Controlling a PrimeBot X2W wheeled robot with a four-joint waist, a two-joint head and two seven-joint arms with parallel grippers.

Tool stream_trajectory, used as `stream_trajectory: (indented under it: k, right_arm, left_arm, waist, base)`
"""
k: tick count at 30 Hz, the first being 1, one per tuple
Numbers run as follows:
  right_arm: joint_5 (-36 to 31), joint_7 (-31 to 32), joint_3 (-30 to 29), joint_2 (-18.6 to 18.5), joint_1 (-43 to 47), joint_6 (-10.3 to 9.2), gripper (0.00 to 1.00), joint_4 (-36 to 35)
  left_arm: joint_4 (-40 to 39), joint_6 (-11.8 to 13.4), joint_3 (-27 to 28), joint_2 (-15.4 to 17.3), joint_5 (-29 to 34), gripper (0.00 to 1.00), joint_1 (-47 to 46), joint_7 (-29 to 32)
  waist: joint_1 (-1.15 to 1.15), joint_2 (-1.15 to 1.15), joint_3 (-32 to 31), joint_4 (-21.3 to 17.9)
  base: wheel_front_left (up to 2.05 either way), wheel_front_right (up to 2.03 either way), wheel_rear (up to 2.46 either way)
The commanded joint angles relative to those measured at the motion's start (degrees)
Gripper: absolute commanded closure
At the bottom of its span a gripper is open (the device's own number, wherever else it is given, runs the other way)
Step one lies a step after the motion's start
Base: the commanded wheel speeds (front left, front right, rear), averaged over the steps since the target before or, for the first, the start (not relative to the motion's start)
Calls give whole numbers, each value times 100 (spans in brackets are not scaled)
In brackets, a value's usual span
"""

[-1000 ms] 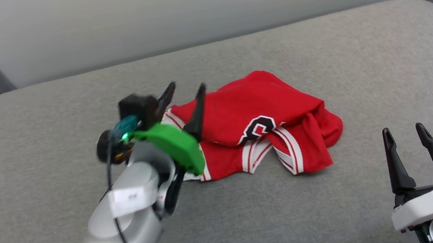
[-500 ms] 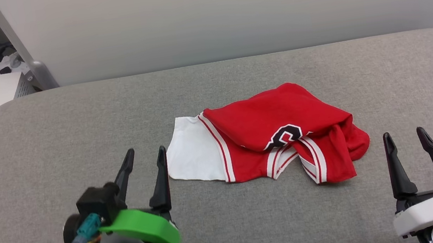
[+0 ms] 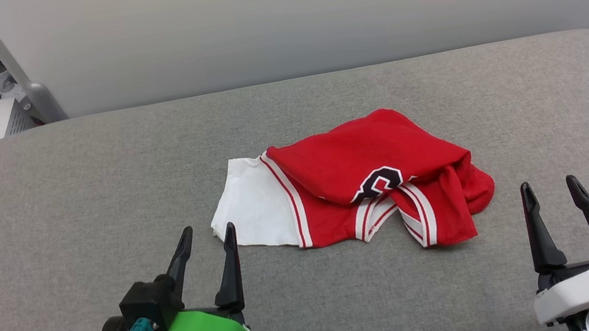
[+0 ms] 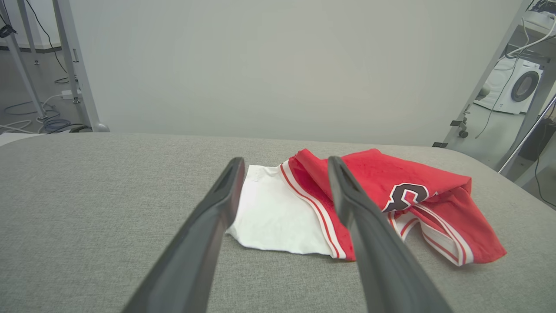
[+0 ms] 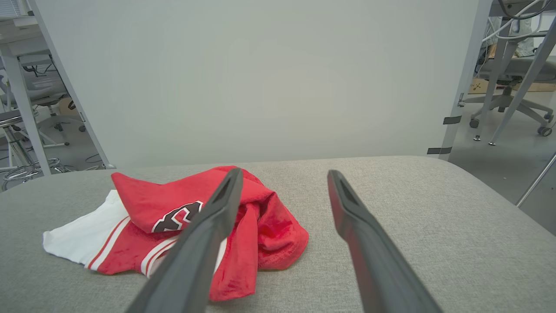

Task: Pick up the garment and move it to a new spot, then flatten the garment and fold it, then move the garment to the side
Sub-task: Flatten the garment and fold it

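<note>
While the garment [image 3: 355, 182] lies crumpled on the grey table [image 3: 71, 193], left gripper [image 3: 206, 240] and right gripper [image 3: 549, 193] stand apart, empty.

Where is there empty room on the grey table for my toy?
Bare table runs from the left edge to the white sleeve of the red shirt. More lies between the shirt and the right edge, beyond the right tool. The strip between shirt and wall is bare too. It's crowded mid-table, where the left tool sits close to the sleeve.
</note>
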Motion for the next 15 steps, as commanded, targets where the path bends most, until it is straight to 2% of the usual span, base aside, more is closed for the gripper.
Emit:
stream_trajectory:
  k: [1, 6, 9, 15]
  right_arm:
    - [19, -34, 19, -9, 33, -6, 0, -12]
    - [9, -34, 47, -9, -7, -6, 0, -36]
    - [-29, -34, 56, -9, -33, -6, 0, -49]
    - [-70, -34, 90, -9, -141, -6, 0, -93]
  left_arm:
    - [59, -59, 60, -48, 65, 0, 47, -33]
    - [464, -166, 94, -65, 50, 0, -114, 6]
    - [729, -115, 79, -29, 36, 0, -406, 392]
    - [1170, 182, 13, 54, -8, 0, -1122, 2105]
  waist:
    - [0, 0, 19, -23]
    - [0, 0, 134, -131]
    - [0, 0, 272, -184]
    - [0, 0, 606, -276]
  base:
    - [0, 0, 0]
    - [0, 0, 0]
    - [0, 0, 0]
    - [0, 0, 0]
